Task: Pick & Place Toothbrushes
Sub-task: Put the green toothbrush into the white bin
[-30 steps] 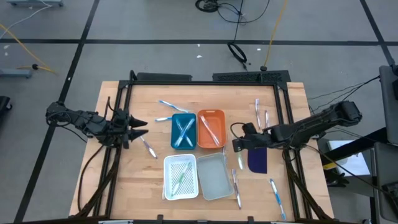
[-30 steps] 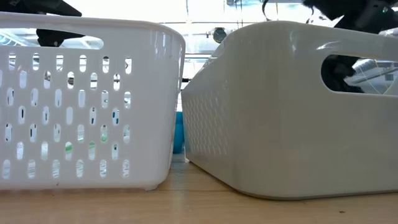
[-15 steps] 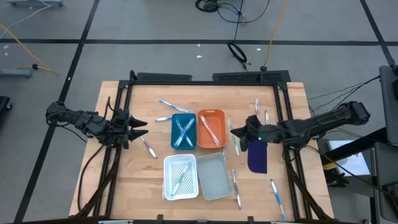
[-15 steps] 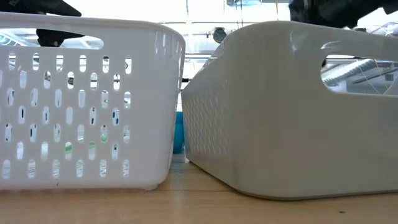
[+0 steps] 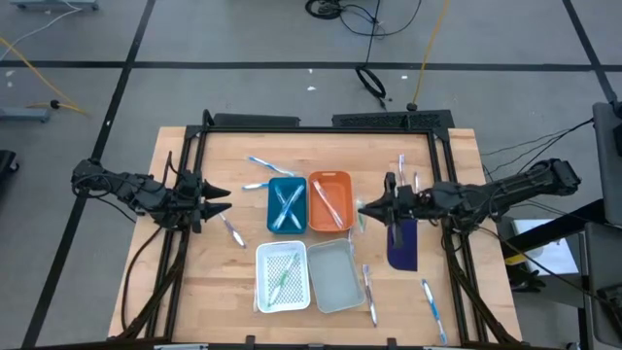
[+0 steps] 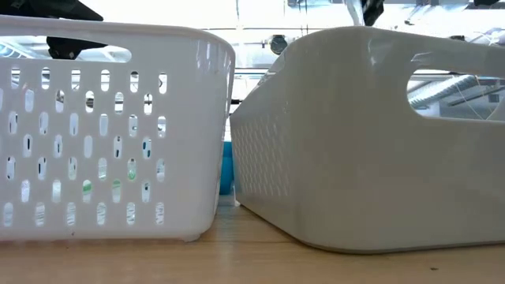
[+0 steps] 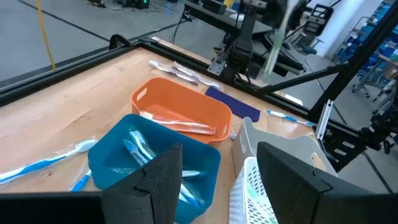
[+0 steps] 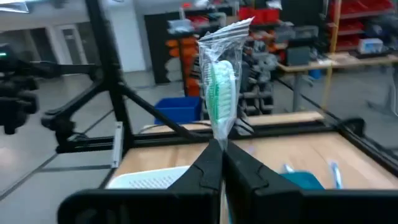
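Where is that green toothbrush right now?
The green toothbrush is pinched in the right gripper, held above the table just right of the orange tray.

Robotics lab: storage shelving, floor cables, workbench.

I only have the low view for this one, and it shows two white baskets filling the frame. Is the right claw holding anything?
Observer: Yes. The right claw is shut on a wrapped green toothbrush, which sticks up from its tips.
Operator: Where is it over the table?
Observer: In the high view its tips are just right of the orange tray.
Operator: And the left arm?
Observer: The left claw waits open at the table's left side. It points toward the blue tray and holds nothing.
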You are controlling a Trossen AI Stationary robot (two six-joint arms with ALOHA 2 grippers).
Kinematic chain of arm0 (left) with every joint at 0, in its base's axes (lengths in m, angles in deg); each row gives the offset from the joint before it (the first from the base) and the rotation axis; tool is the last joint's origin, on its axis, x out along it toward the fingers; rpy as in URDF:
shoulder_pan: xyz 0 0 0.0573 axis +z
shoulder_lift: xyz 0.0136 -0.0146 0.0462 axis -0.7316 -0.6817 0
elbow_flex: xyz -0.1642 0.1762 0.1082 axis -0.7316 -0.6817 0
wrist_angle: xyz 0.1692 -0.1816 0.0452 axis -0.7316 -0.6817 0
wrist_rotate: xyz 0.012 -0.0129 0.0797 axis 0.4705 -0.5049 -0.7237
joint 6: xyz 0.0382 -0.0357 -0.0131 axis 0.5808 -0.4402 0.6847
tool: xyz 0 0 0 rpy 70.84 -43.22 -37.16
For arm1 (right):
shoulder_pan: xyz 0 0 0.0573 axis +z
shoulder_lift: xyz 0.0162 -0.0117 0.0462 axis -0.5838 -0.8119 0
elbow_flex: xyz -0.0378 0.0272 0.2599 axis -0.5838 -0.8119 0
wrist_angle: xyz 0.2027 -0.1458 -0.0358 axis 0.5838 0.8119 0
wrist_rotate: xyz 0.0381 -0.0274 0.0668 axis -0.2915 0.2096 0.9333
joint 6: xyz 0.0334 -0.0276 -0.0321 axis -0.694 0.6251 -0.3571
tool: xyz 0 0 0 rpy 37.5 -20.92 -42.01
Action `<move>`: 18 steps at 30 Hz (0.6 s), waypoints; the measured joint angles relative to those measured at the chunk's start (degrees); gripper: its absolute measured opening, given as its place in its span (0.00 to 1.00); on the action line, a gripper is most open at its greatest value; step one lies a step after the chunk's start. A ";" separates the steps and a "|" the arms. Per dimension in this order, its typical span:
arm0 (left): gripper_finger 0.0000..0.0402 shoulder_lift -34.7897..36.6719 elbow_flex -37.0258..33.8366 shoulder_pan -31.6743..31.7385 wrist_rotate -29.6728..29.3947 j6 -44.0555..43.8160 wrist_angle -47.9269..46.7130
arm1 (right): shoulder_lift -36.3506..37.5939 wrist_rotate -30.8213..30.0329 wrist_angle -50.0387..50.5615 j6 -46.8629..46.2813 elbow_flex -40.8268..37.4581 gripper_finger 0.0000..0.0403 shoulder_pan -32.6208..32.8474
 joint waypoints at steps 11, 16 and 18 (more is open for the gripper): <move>0.52 0.00 0.00 0.00 -0.04 0.61 0.02 | -0.04 5.35 -9.33 -9.82 0.00 0.00 0.00; 0.52 0.00 0.00 0.00 -0.07 0.98 0.04 | 0.00 20.06 -23.93 -14.63 0.00 0.00 0.02; 0.52 0.00 0.00 0.00 -0.07 1.03 0.04 | 0.00 26.15 -28.60 -15.51 0.00 0.00 0.02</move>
